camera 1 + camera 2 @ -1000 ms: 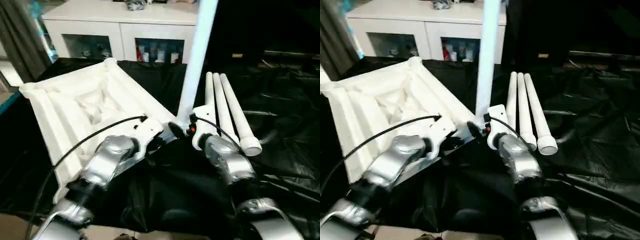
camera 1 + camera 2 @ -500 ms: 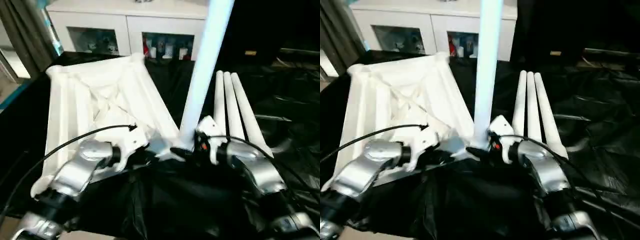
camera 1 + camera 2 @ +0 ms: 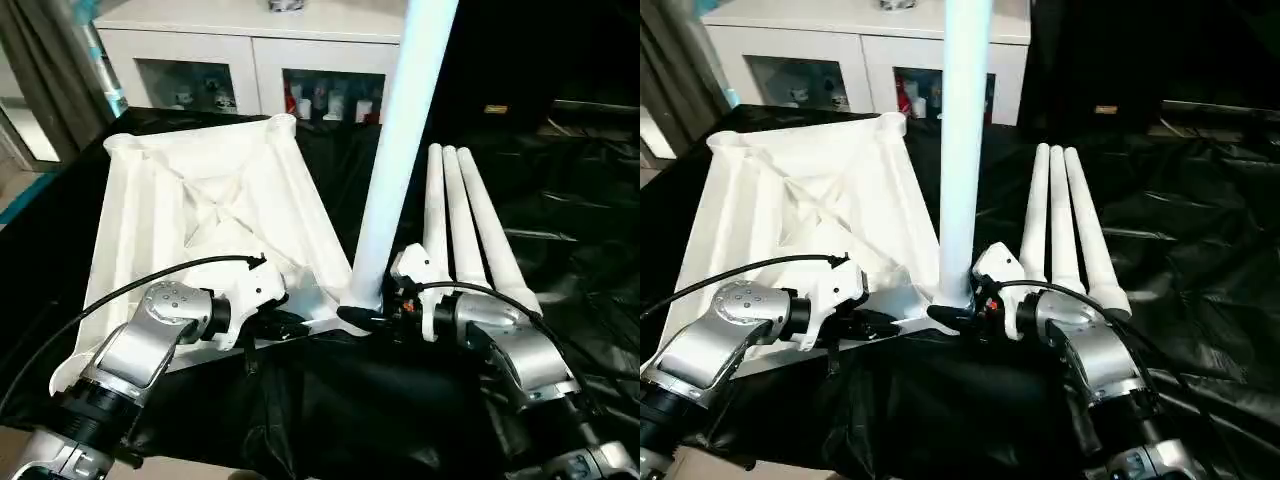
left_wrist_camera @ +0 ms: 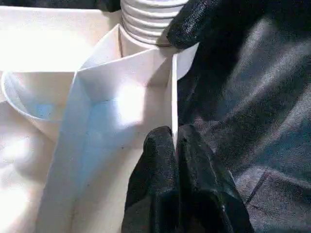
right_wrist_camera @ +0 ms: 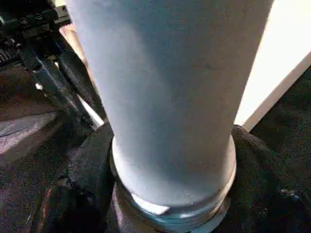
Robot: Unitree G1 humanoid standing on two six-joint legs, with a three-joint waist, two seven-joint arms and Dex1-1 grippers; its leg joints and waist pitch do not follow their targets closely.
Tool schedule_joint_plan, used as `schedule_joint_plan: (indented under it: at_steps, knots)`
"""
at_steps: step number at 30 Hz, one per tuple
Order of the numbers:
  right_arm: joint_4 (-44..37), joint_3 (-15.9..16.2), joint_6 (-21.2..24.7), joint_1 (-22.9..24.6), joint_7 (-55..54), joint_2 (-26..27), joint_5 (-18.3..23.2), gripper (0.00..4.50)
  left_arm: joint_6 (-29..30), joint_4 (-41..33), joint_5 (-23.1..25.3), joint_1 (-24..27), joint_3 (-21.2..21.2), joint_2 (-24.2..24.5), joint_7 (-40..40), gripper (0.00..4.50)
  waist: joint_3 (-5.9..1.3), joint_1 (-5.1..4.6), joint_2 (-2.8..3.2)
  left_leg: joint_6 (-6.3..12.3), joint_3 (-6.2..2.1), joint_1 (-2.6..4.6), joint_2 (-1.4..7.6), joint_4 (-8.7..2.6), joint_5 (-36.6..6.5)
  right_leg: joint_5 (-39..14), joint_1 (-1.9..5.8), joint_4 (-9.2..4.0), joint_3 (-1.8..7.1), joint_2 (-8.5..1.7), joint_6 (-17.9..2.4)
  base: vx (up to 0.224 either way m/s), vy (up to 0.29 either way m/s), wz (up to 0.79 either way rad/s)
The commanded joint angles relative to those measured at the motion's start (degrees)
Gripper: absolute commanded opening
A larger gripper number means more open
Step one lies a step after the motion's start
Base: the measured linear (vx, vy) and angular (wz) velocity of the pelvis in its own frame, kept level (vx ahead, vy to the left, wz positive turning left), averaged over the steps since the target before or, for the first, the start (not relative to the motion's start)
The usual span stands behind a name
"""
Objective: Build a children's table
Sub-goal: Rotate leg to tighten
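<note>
White tabletop (image 3: 200, 220) of the children's table, underside up, lying on the black-draped work table (image 3: 560, 230), ribs and rounded corner lobes facing upward. One white leg (image 3: 400, 150) standing upright in the near corner lobe closest to the robot, threaded end (image 4: 146, 19) seated at the socket. Three more legs (image 3: 462, 225) lying side by side on the black cloth just to the right of the tabletop, wide ends toward the robot.

Left gripper (image 4: 176, 145) at the near edge of the tabletop, beside the upright leg's base; black fingers (image 4: 155, 165) pinched together on the thin white rim wall of the tabletop, clamped tight. Right gripper (image 3: 958, 318) low at the foot of the upright leg, black fingers (image 5: 87, 165) curled around the leg's base on either side, grasping it just above the threaded collar.

Silver forearms reaching in from the near side, black cables arching over the left one. Beyond the work table, a white glass-door cabinet (image 3: 250, 70) with small items behind the panes.
</note>
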Motion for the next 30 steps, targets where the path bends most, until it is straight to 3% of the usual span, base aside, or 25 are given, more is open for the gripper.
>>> schedule_joint_plan:
  at_steps: [1,4,5,6,8,9,13,15,16,17,18,20,22,24,26,27,28,30]
  knots:
    - [1.9,0.4,0.7,0.5,-2.7,2.1,-0.3,2.83,0.5,-0.7,-0.2,0.1,-1.0,-1.6,1.2,0.00,-4.10,-0.13,-0.08,0.51,-0.66,1.08,2.51,-4.47,-13.7,-10.5,2.30,-3.66,1.89,-2.62,-13.1,0.000,0.000,0.00]
    - [5.9,-1.6,0.7,-0.9,-9.7,5.4,-1.5,2.80,1.4,2.0,2.2,-1.3,-0.6,-4.2,7.1,0.00,-3.86,-0.28,0.01,-0.52,-0.67,1.27,2.52,-4.64,-16.3,-13.9,2.00,-4.03,1.93,-2.65,-12.7,0.000,0.000,0.00]
    - [5.9,-1.6,0.7,-0.9,-9.7,5.4,-1.5,2.80,1.4,2.0,2.2,-1.3,-0.6,-4.2,7.1,0.00,-3.62,-0.50,-0.05,-1.34,-0.72,1.42,2.43,-4.82,-18.4,-17.3,1.80,-4.38,1.93,-2.63,-12.1,0.000,0.000,0.00]
    - [9.4,-2.9,0.6,-2.4,-15.8,8.7,-2.2,2.80,3.3,4.5,3.4,-2.8,0.0,-7.4,12.1,0.00,-3.53,-0.56,0.25,-1.94,-0.78,1.48,2.46,-4.86,-19.5,-18.9,1.69,-4.47,2.00,-2.82,-11.8,0.000,0.000,0.00]
    - [11.7,-3.7,0.8,-3.4,-19.5,10.7,-2.4,2.79,3.6,6.1,4.8,-3.9,0.0,-9.2,15.4,0.00,-3.36,-0.91,-0.02,-3.34,-1.12,1.77,2.25,-4.96,-22.2,-24.6,1.57,-5.11,1.83,-2.91,-10.1,-0.059,0.001,-0.03]
    - [15.4,-4.6,-0.1,-5.1,-25.5,13.1,-3.7,2.79,4.7,8.4,6.0,-5.4,0.1,-11.8,19.4,0.00,-3.26,-1.17,-0.05,-3.66,-1.30,1.70,2.22,-5.10,-23.9,-27.6,1.43,-5.53,1.74,-2.98,-8.4,-0.061,0.003,-0.04]
    - [21.7,-5.9,-0.9,-8.5,-33.6,16.9,-4.8,2.78,6.6,11.5,7.3,-8.0,1.0,-16.6,26.8,0.00,-2.78,-1.83,-0.19,-3.74,-1.69,2.46,1.91,-4.92,-28.3,-35.9,0.58,-6.92,1.23,-3.03,-5.3,-0.051,0.001,-0.01]
    - [23.4,-6.0,-1.7,-9.8,-33.5,18.7,-4.2,2.78,6.8,12.0,6.9,-8.7,0.8,-18.6,27.8,0.00,-2.67,-2.05,-0.11,-3.75,-2.00,2.65,1.87,-4.95,-30.0,-37.9,0.52,-7.38,0.75,-3.02,-4.3,0.000,0.000,0.00]
    - [23.7,-6.9,-1.5,-10.4,-31.5,19.8,-2.9,2.78,5.9,12.1,7.4,-8.9,0.3,-19.1,27.4,0.00,-2.76,-2.09,0.01,-3.67,-2.15,2.74,1.90,-5.11,-31.0,-37.8,0.71,-7.67,0.43,-2.98,-3.7,0.000,0.000,0.00]
    - [23.7,-7.4,-1.4,-10.8,-29.4,20.6,-1.8,3.34,5.2,12.0,7.9,-8.8,-0.4,-19.2,26.7,0.00,-2.82,-2.18,0.02,-3.38,-2.25,2.40,2.03,-5.56,-30.9,-36.0,1.02,-7.59,0.41,-2.95,-3.7,0.000,0.000,0.00]
    - [23.7,-7.3,-1.4,-10.9,-29.2,20.6,-1.9,3.47,5.0,11.9,8.0,-8.7,-0.5,-19.1,26.4,0.00,-2.87,-2.17,0.08,-3.33,-2.30,2.35,2.09,-5.71,-30.8,-35.0,1.17,-7.60,0.40,-2.94,-3.8,0.000,0.000,0.00]
    - [22.8,-5.7,-2.7,-10.9,-26.7,19.4,-3.1,3.54,3.6,10.6,8.0,-7.4,-1.3,-17.5,24.0,0.00,-3.03,-2.19,0.28,-3.26,-2.35,2.02,2.32,-6.23,-30.5,-30.0,1.55,-7.28,0.45,-2.92,-5.1,0.000,0.000,0.00]
    - [21.9,-5.0,-3.4,-10.7,-24.8,17.8,-3.4,3.93,2.8,9.1,7.3,-6.3,-1.6,-15.8,21.5,0.00,-3.13,-2.32,0.21,-3.22,-2.29,1.79,2.32,-6.38,-30.0,-27.7,1.68,-6.92,0.62,-2.92,-6.1,0.000,0.000,0.00]
    - [20.8,-4.4,-3.8,-10.2,-22.5,16.0,-3.3,3.93,1.8,7.7,6.6,-5.3,-2.1,-14.0,18.5,0.00,-3.14,-2.32,0.23,-2.95,-2.06,1.81,2.34,-6.29,-29.2,-25.7,1.56,-6.74,0.92,-2.99,-7.3,0.000,0.000,0.00]
    - [19.1,-3.7,-4.5,-9.6,-18.7,13.2,-3.4,3.93,0.7,6.2,5.9,-4.1,-2.6,-11.2,14.7,0.00,-3.33,-2.34,0.06,-1.97,-1.79,1.34,2.30,-6.15,-26.1,-22.8,1.89,-6.38,1.16,-3.06,-8.3,0.000,0.000,0.00]
    - [18.8,-3.6,-4.7,-9.5,-18.0,12.6,-3.5,3.93,0.7,5.9,5.8,-3.9,-2.7,-10.7,14.1,0.00,-3.52,-2.15,0.05,-1.79,-1.73,1.43,2.34,-6.04,-25.2,-21.9,1.95,-6.21,1.18,-3.07,-8.5,0.000,0.000,0.00]
    - [18.1,-3.5,-4.8,-9.2,-16.7,11.8,-3.4,3.93,0.3,5.3,5.5,-3.5,-2.8,-9.8,12.7,0.00,-3.53,-1.91,0.51,-1.26,-1.35,1.77,2.37,-5.74,-24.0,-20.3,1.47,-6.12,1.48,-3.05,-9.4,0.000,0.000,0.00]
    - [16.4,-3.6,-4.8,-8.6,-13.6,9.8,-3.5,3.93,0.3,4.3,5.0,-2.8,-2.7,-7.9,10.1,0.00,-3.46,-1.86,0.33,-0.88,-1.08,1.79,2.41,-5.62,-23.0,-19.1,1.50,-5.97,1.59,-2.83,-10.5,0.000,0.000,0.00]
